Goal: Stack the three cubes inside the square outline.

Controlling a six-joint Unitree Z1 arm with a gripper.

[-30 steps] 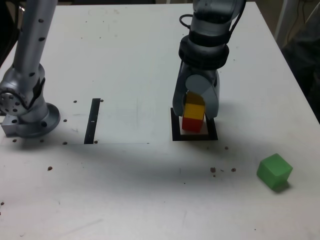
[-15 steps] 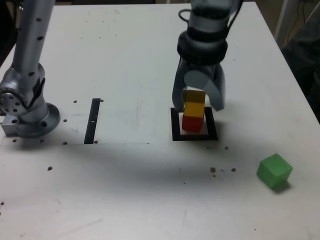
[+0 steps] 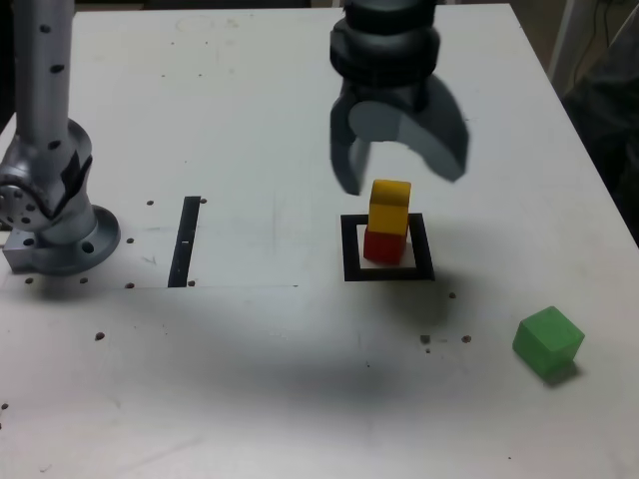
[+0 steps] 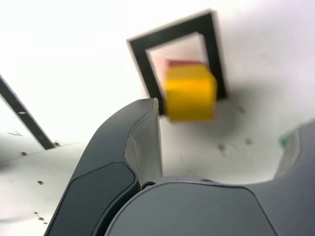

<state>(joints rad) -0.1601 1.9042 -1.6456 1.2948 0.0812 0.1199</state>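
Note:
The yellow cube (image 3: 389,207) rests on the red cube (image 3: 383,246), and both stand inside the square outline (image 3: 348,249) right of the table's middle in the exterior view. My gripper (image 3: 401,176) hangs just above the stack, open wide, touching neither cube. The green cube (image 3: 547,341) lies alone near the front at the exterior view's right. The wrist view looks down on the yellow cube (image 4: 190,92), with a sliver of the red cube (image 4: 179,63) under it and the square outline (image 4: 147,73) around them; my gripper (image 4: 221,140) spreads apart with nothing between its fingers (image 4: 142,132).
The arm's base (image 3: 55,225) stands at the exterior view's left. A thin black strip (image 3: 185,239) lies between the base and the outline, also in the wrist view as the strip (image 4: 24,118). Small dark specks (image 3: 444,339) dot the white table (image 3: 250,120).
My gripper has opened off the yellow cube and risen above the stack. The yellow cube stays on the red one; the green cube has not moved.

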